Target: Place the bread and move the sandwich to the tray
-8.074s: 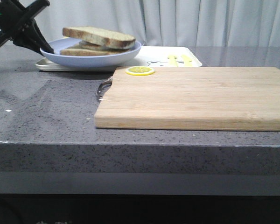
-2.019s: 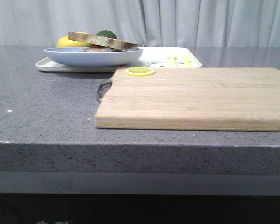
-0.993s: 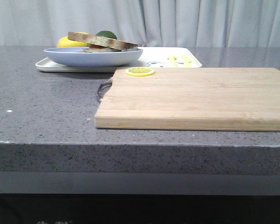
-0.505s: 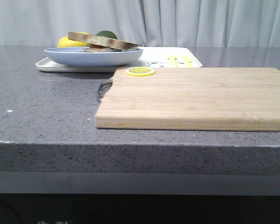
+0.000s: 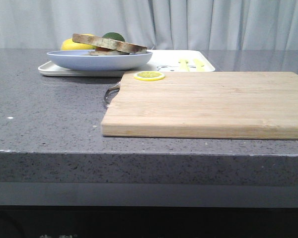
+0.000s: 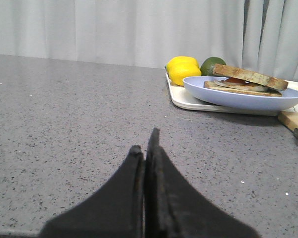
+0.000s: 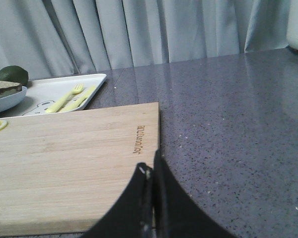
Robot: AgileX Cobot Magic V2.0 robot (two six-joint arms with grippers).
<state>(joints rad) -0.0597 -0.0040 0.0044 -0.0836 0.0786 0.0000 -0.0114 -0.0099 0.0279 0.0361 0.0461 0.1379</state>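
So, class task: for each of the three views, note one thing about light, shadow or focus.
Front view: even, soft light, a faint shadow under the plate on the tray. Left wrist view: the dark gripper is blurred, the sandwich sharper. Right wrist view: the counter shows a pale sheen reflecting the curtain.

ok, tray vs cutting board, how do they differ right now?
The tray is white with a low rim and a cartoon print; the cutting board is bare light wood with a metal handle. The tray carries the blue plate with the sandwich, plus yellow cutlery; the board holds only a lemon slice. The tray sits farther back, the board nearer the front edge. Both are flat rectangles lying on the grey counter.
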